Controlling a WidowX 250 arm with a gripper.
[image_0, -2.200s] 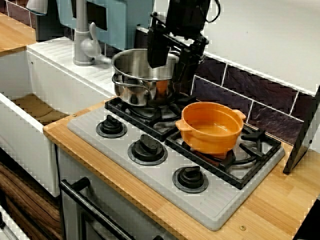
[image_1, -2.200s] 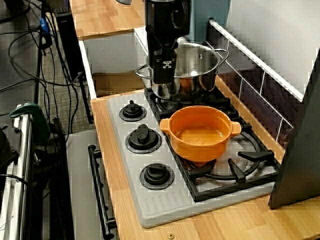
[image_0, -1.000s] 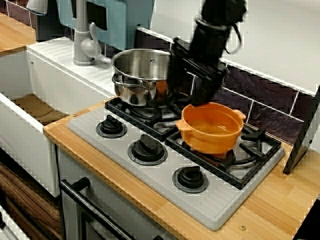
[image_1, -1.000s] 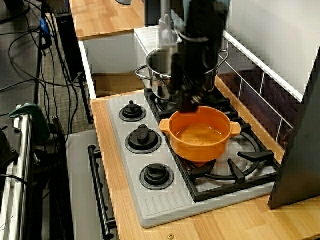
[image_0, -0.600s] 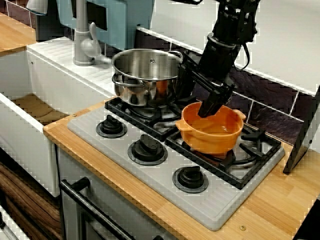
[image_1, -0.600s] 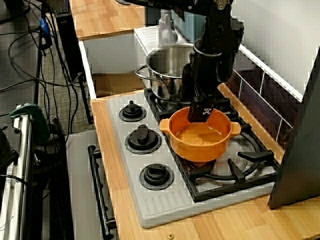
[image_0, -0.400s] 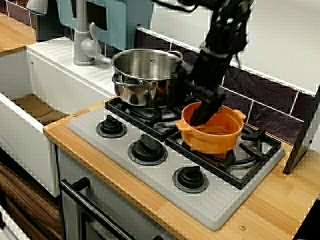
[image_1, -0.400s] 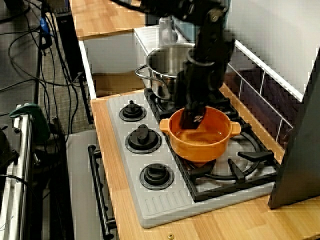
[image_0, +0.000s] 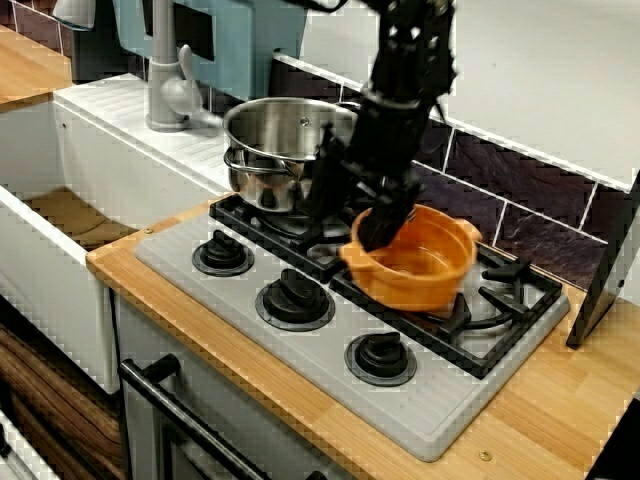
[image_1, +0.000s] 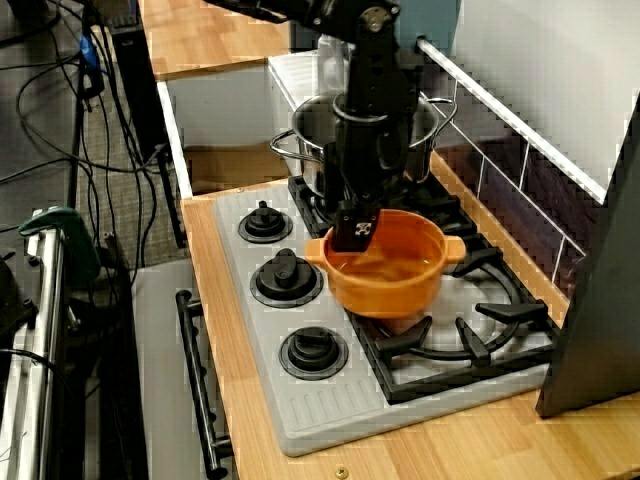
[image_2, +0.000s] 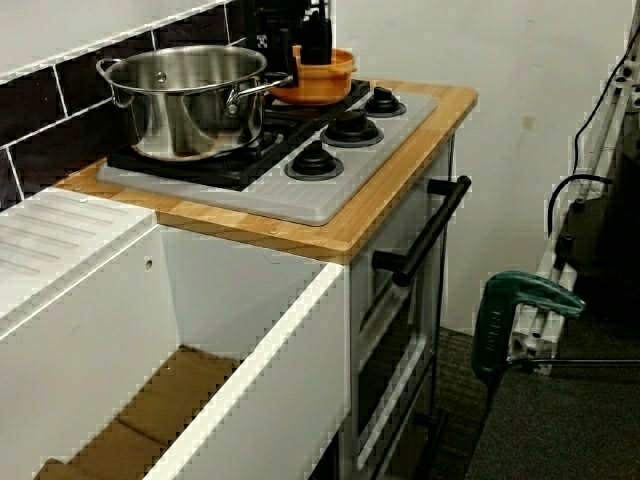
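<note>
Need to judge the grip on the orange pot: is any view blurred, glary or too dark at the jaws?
Front view: gripper and orange pot slightly soft, edges jagged; steel pot mirrors an orange glow. High view: clearest, jaws astride the far left rim. Sink-side view: gripper just a black mass, cut off at the top, unreadable.

The wooden worktop (image_0: 560, 400) carries a grey hob (image_0: 440, 400), which lies directly beneath the tool (image_0: 372, 224). A dark board (image_0: 610, 260) leans on the worktop well apart from the tool, past the hob's end.
</note>
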